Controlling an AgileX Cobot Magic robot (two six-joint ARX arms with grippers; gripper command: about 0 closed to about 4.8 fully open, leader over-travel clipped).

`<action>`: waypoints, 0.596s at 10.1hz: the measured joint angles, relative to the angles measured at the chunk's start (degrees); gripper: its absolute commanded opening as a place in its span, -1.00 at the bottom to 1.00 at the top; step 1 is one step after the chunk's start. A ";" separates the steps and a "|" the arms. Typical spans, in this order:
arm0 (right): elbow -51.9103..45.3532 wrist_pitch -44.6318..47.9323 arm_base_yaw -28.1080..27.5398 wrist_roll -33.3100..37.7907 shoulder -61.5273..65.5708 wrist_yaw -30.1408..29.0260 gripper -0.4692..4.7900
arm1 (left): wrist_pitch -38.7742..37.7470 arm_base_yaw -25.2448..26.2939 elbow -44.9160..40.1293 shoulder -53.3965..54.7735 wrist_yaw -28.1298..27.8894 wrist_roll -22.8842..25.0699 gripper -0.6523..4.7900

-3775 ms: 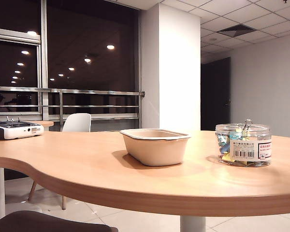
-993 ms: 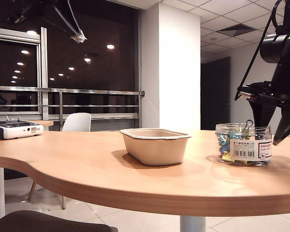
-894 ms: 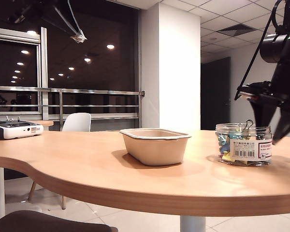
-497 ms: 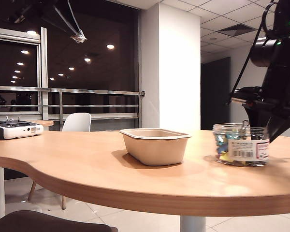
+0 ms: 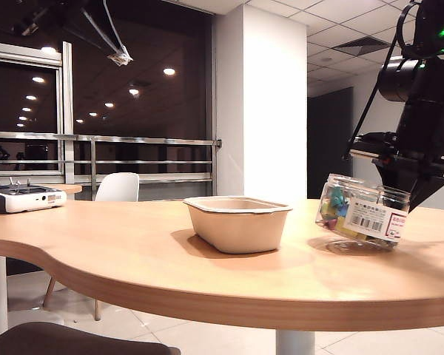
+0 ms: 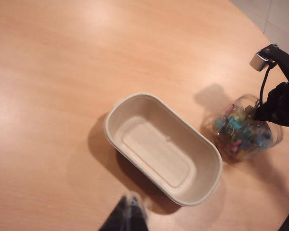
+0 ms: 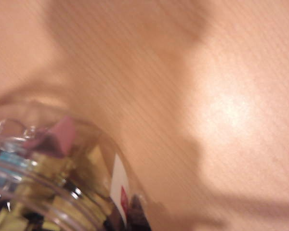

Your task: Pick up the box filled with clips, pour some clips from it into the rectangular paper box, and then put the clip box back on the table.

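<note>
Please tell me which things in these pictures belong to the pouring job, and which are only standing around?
Belong to the job:
- short round clear plastic jar of multicoloured clips, tilted, gripped by the shut right gripper
- beige shallow paper tray, empty
- light-brown wooden table
- left gripper, shut, above the tray

Just lying about:
- white chair
- white device on the wooden table

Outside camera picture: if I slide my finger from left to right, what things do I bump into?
White device → white chair → beige paper box → tilted jar of clips → right claw, shut on the jar's far side. The left claw is at the top left of this picture.
</note>
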 measured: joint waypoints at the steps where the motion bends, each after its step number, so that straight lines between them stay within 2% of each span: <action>1: 0.55 -0.39 -0.02 0.00 0.09 0.11 -0.83 | 0.02 0.00 0.00 0.00 0.00 0.00 -0.78; 4: 6.78 -1.05 0.87 0.00 0.20 0.33 -0.83 | 0.02 0.00 0.00 0.00 0.00 -0.02 -0.78; 6: 12.11 3.23 5.79 -0.02 0.20 1.38 -0.83 | 0.02 0.00 0.00 0.00 0.00 -0.02 -0.78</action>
